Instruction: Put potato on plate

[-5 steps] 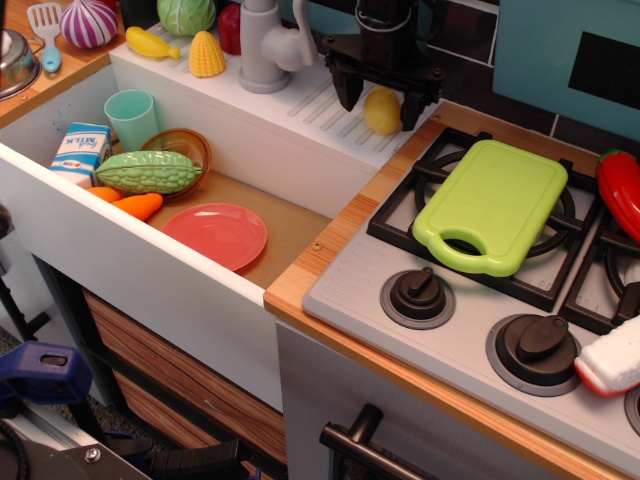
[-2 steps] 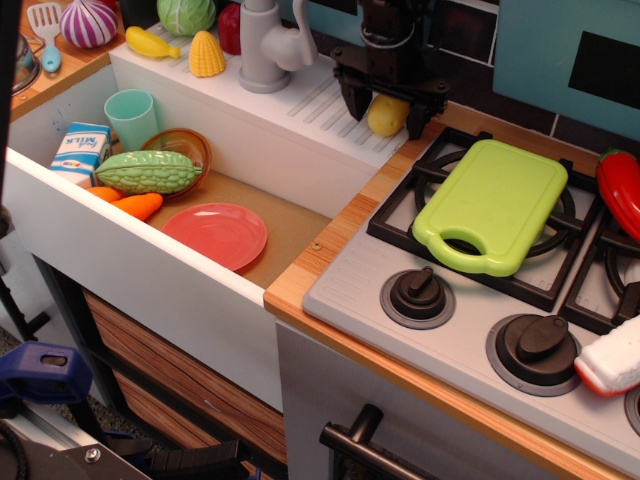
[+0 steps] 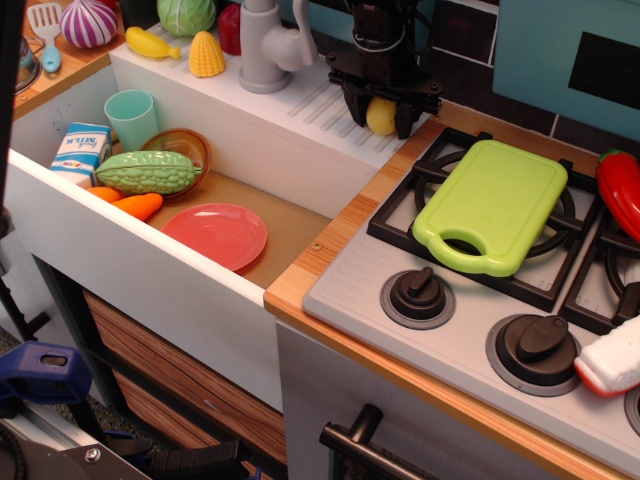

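Note:
The potato (image 3: pixel 380 116), small, smooth and yellow-green, sits on the ridged white drainboard behind the sink, next to the stove. My black gripper (image 3: pixel 379 118) comes down over it with one finger on each side, and the jaws are closed against it. The potato still rests on the drainboard. The coral-pink plate (image 3: pixel 215 235) lies flat on the sink floor, well to the front left of the gripper and lower down.
In the sink with the plate are a teal cup (image 3: pixel 132 116), a milk carton (image 3: pixel 80 152), a green gourd (image 3: pixel 148 172), an orange bowl (image 3: pixel 186 146) and a carrot (image 3: pixel 136 206). A grey faucet (image 3: pixel 265 45) stands left of the gripper. A green cutting board (image 3: pixel 492 205) lies on the stove.
The gripper has lowered over the potato and its fingers have closed in from a wide spread until they touch the potato's sides. The potato has stayed in place.

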You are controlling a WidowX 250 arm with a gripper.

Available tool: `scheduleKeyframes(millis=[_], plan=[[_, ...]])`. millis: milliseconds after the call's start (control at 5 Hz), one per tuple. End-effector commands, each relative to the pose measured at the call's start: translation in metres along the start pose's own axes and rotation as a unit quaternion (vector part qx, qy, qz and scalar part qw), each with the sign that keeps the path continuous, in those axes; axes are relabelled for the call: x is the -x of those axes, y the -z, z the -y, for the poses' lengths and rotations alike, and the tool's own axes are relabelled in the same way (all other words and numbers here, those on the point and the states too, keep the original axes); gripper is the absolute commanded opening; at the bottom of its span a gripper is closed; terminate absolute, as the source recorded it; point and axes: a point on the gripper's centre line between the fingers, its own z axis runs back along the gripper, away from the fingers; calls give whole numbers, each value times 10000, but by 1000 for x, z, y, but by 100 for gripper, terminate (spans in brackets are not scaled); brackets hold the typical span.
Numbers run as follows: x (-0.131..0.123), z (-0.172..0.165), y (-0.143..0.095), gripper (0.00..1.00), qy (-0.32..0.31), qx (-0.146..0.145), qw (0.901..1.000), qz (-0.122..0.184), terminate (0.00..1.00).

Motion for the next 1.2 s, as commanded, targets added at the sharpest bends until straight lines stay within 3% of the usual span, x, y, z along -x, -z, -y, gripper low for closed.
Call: scheduleKeyframes(millis=[0, 400, 600, 800, 1000], plan=[[-3, -11, -40, 0, 30, -379, 9993, -6, 0], [60, -75, -80, 0, 559, -1268, 9872, -785, 0], [79, -108, -77, 0, 633, -1294, 9837, -1073, 0], [100, -133, -53, 0, 736, -1114, 9817, -1355, 0], [111, -138, -29, 0, 762, -1006, 9845, -1222, 0]])
